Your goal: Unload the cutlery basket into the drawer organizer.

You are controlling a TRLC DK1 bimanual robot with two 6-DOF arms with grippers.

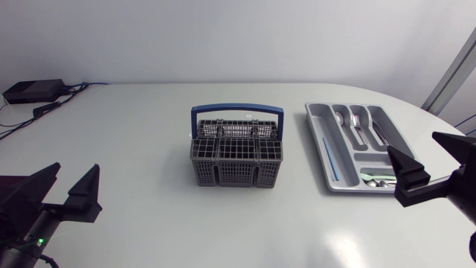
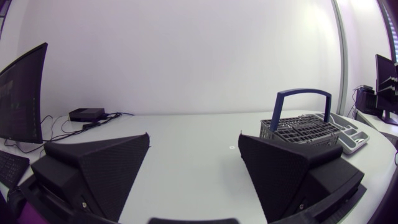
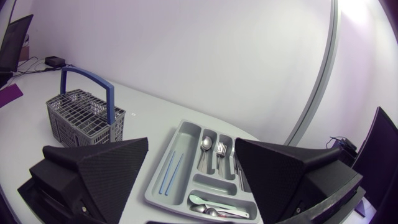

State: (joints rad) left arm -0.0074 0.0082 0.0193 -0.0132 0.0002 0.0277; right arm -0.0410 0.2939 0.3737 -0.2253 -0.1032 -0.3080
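1. At the far left of the bench (image 1: 149, 126) you have a black box (image 1: 33, 91) with cables (image 1: 52, 106) running from it, well apart from everything else.
2. Your left end effector (image 1: 76, 170) hangs over the near left part of the bench. Its two fingers stand wide apart and hold nothing. In the left wrist view the left end effector (image 2: 194, 135) frames bare bench, with the basket (image 2: 298, 129) ahead, past the one finger.
3. The basket (image 1: 238, 152) stands upright near the middle of the bench, grey, with its blue handle (image 1: 238, 109) raised. A grid lid covers the top, so you cannot tell what lies inside.
4. The organizer (image 1: 316, 134) lies flat near the basket, not touching it.
   - The long outer slot holds thin blue sticks (image 1: 327, 160).
   - The three far slots hold spoons (image 1: 339, 117), forks (image 1: 357, 123) and knives (image 1: 379, 132).
   - The near cross slot holds green-handled pieces (image 1: 375, 177).
5. Your right end effector (image 1: 412, 143) sits just beside the organizer's near right corner, fingers spread and gripping nothing. In the right wrist view the right end effector (image 3: 191, 142) looks down on the organizer (image 3: 211, 184), which lies between and ahead of its fingers, with the basket (image 3: 84, 115) farther off, beyond the one finger.
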